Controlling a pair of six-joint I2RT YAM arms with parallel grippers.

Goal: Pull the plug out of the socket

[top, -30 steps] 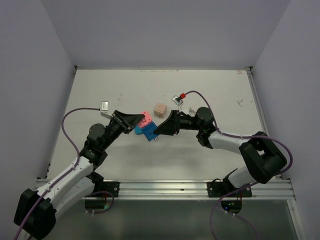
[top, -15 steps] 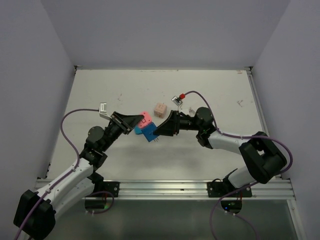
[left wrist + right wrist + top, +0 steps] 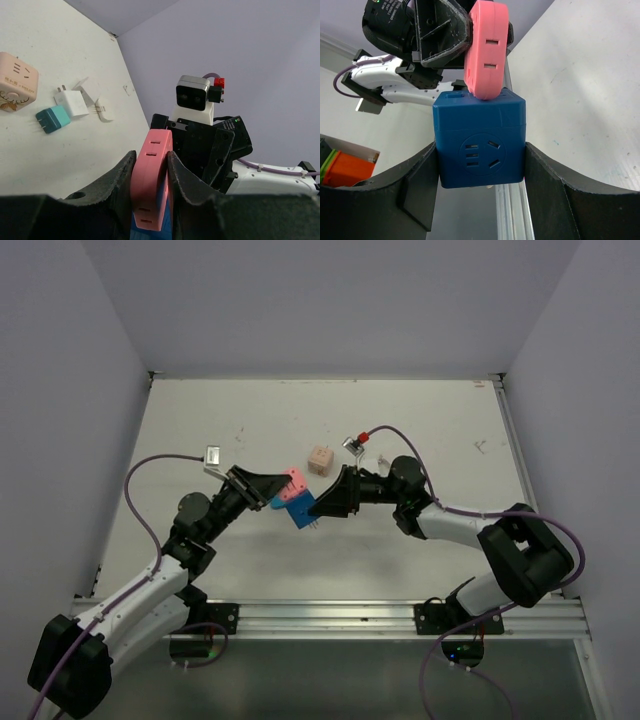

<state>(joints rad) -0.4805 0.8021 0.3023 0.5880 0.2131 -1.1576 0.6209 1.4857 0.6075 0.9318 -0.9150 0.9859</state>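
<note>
A pink plug adapter (image 3: 291,485) sits plugged into a blue cube socket (image 3: 301,510), both held above the table between the arms. My left gripper (image 3: 272,485) is shut on the pink plug (image 3: 151,180); its fingers (image 3: 182,175) press both flat sides. My right gripper (image 3: 322,505) is shut on the blue socket (image 3: 479,142), its fingers (image 3: 420,185) on the left and right faces. In the right wrist view the pink plug (image 3: 487,50) still touches the socket's top face.
A beige cube socket (image 3: 320,459) lies on the table behind the pair. Near it lie a white adapter (image 3: 72,102), a teal adapter (image 3: 51,119) and a small white plug (image 3: 104,110). An aluminium rail (image 3: 330,618) runs along the near edge.
The held pair and both grippers have shifted slightly, the left gripper a little to the right. Plug and socket stay joined.
</note>
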